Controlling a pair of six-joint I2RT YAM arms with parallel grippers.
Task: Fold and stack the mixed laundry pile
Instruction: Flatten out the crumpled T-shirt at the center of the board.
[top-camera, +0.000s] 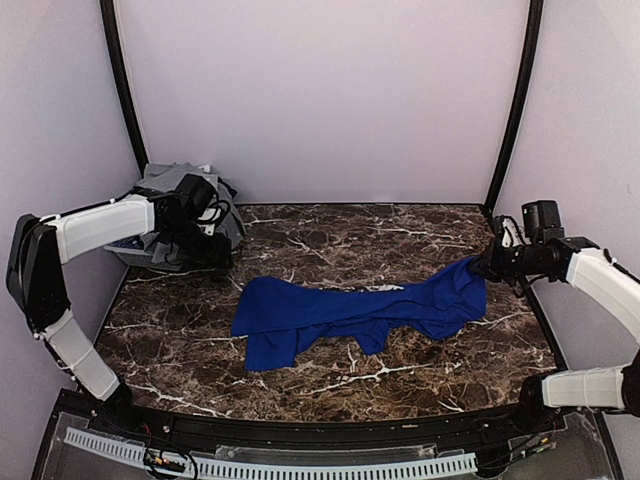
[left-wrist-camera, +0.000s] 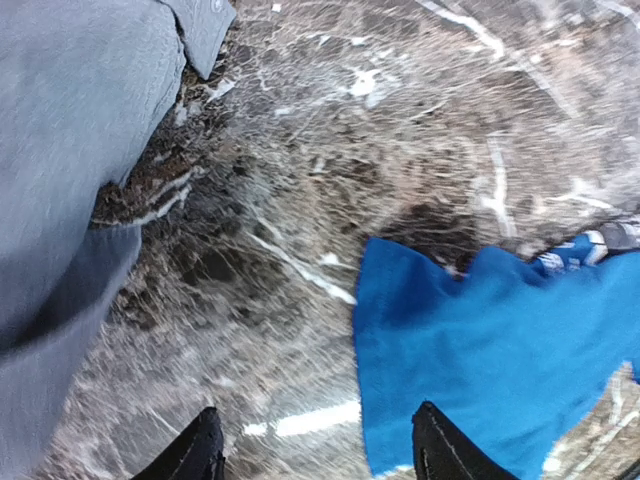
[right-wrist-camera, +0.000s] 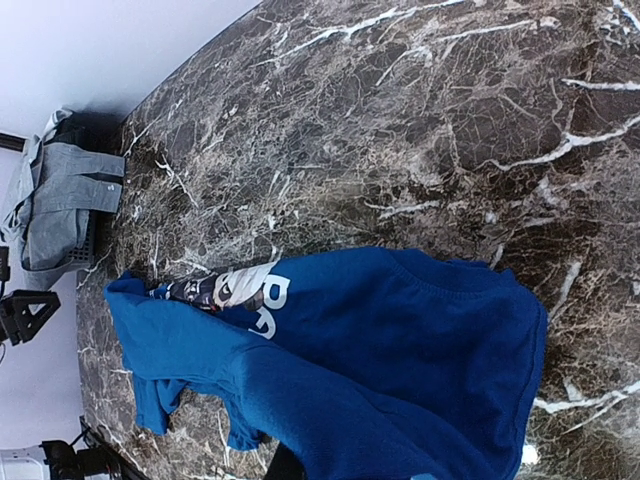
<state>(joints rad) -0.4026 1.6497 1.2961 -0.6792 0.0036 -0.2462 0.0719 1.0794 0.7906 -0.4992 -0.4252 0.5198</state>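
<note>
The marble surface (top-camera: 400, 230) is carrying the blue T-shirt (top-camera: 350, 310) bunched across its middle, its right end pinched in the closed right fingers (top-camera: 488, 264); flattening it is calling for a second grip at the left end. From the left wrist, the left fingers (left-wrist-camera: 200, 452) are hanging open and empty beside grey garments (left-wrist-camera: 70, 150). From the right wrist, the basket (right-wrist-camera: 88, 243) is sitting well clear.
</note>
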